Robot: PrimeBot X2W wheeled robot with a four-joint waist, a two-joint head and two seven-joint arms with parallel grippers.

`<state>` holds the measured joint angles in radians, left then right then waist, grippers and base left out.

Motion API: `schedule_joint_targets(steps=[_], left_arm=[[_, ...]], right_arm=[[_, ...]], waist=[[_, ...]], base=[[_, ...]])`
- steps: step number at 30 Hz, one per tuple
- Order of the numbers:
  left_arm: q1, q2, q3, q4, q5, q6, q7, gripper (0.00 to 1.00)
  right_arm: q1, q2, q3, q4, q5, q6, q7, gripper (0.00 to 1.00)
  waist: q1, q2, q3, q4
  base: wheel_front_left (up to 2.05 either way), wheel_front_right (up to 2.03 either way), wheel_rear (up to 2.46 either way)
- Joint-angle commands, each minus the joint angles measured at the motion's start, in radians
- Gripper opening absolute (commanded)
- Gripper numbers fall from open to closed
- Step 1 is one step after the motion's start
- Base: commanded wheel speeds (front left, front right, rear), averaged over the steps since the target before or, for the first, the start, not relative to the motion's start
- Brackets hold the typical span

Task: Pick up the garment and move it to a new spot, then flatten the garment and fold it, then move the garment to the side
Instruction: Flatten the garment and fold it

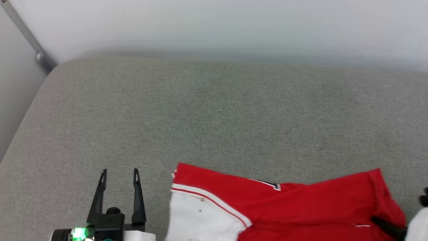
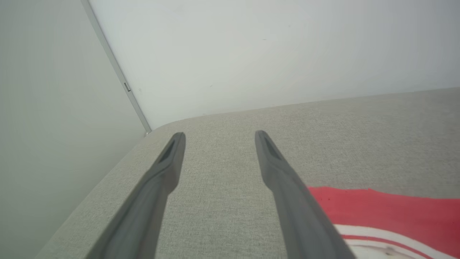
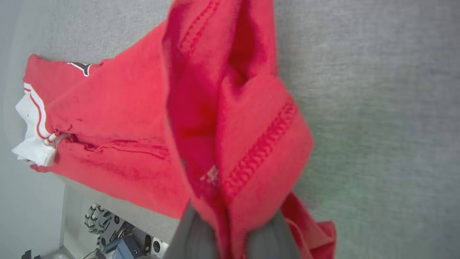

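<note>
Red jersey T-shirt with white sleeve (image 1: 301,204) lies bunched at near edge of grey woven-fabric surface (image 1: 214,117). Right gripper (image 3: 230,233) clamped on its red hem. Left gripper (image 1: 120,175) fingers apart, empty, beside the sleeve. Judged: pick-up only begun; moving, flattening, folding and setting aside all left.

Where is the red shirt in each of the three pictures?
Head view: the red shirt lies along the bottom, from the middle to the right, on the grey cushion.
Left wrist view: it peeks in at the lower right corner.
Right wrist view: it spreads from the left across the middle, bunched up close at the bottom.
Shared landmark: its white sleeve with the red stripe.
</note>
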<state>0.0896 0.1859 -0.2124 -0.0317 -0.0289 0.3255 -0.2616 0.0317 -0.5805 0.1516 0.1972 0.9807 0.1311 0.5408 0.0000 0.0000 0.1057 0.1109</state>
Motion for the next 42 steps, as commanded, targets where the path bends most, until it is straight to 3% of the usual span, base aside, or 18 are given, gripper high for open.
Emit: schedule_joint_targets(steps=[1, 9, 13, 19, 31, 35, 42], left_arm=[[0.014, -0.003, 0.007, 0.002, 0.009, -0.005, -0.004, 1.0], [0.031, -0.007, 0.011, 0.009, 0.021, -0.014, -0.005, 1.0], [0.038, -0.007, 0.006, 0.013, 0.025, -0.017, -0.005, 1.0], [0.042, -0.006, 0.003, 0.015, 0.026, -0.021, -0.005, 1.0], [0.018, -0.007, -0.01, 0.018, 0.029, -0.032, -0.005, 1.0], [0.005, -0.01, -0.016, 0.015, 0.028, -0.035, -0.005, 1.0], [-0.021, -0.019, -0.02, 0.019, 0.024, -0.041, -0.005, 1.0]], right_arm=[[0.013, -0.029, -0.023, 0.01, 0.008, -0.001, -0.009, 0.0], [0.073, -0.138, -0.141, 0.065, -0.006, -0.001, 0.006, 0.0], [0.091, -0.163, -0.182, 0.09, -0.019, -0.001, 0.019, 0.0], [0.12, -0.169, -0.166, -0.025, -0.054, -0.001, 0.047, 0.0], [0.031, -0.106, 0.058, -0.428, -0.131, -0.001, 0.138, 0.0], [-0.056, -0.075, 0.172, -0.453, -0.152, -0.001, 0.181, 0.0], [-0.245, -0.017, 0.395, -0.375, -0.189, -0.001, 0.194, 0.0]], waist=[[0.0, 0.0, -0.007, -0.005], [0.0, 0.0, -0.024, -0.016], [0.0, 0.0, -0.027, -0.022], [0.0, 0.0, -0.033, -0.029], [0.0, 0.0, -0.02, -0.018], [0.0, 0.0, -0.008, -0.003], [0.0, 0.0, 0.02, 0.026]], base=[[0.0, 0.0, 0.0], [0.0, 0.0, 0.0], [0.0, 0.0, 0.0], [0.0, 0.0, 0.0], [0.0, 0.0, 0.0], [0.0, 0.0, 0.0], [0.0, 0.0, 0.0]])
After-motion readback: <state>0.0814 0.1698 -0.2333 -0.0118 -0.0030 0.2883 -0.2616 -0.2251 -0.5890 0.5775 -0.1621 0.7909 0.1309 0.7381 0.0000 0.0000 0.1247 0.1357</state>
